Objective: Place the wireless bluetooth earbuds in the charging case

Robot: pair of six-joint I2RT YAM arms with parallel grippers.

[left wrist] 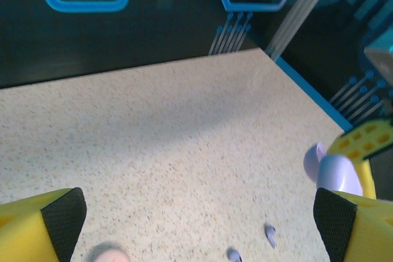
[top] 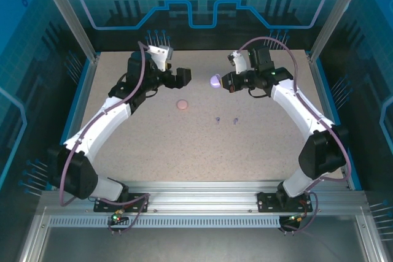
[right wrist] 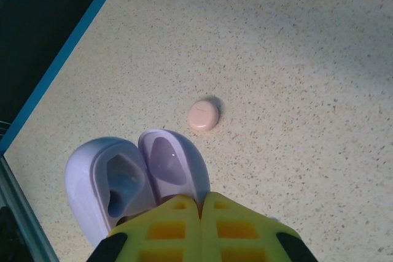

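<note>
My right gripper (top: 226, 81) is shut on an open lavender charging case (top: 215, 80), held above the table's far middle. In the right wrist view the case (right wrist: 116, 179) gapes with both halves showing hollow pockets, and the yellow fingers (right wrist: 199, 204) pinch its near edge. Two purplish earbuds (top: 217, 119) (top: 234, 119) lie side by side on the table, nearer than the case; the left wrist view shows them low down (left wrist: 270, 234) (left wrist: 233, 254). My left gripper (top: 182, 77) hangs open to the left of the case, with nothing between its pads (left wrist: 61, 216).
A closed pink round case (top: 182, 105) rests on the speckled table below my left gripper, seen as a pink disc (right wrist: 204, 115) in the right wrist view. Blue walls and metal posts ring the table (top: 264, 151).
</note>
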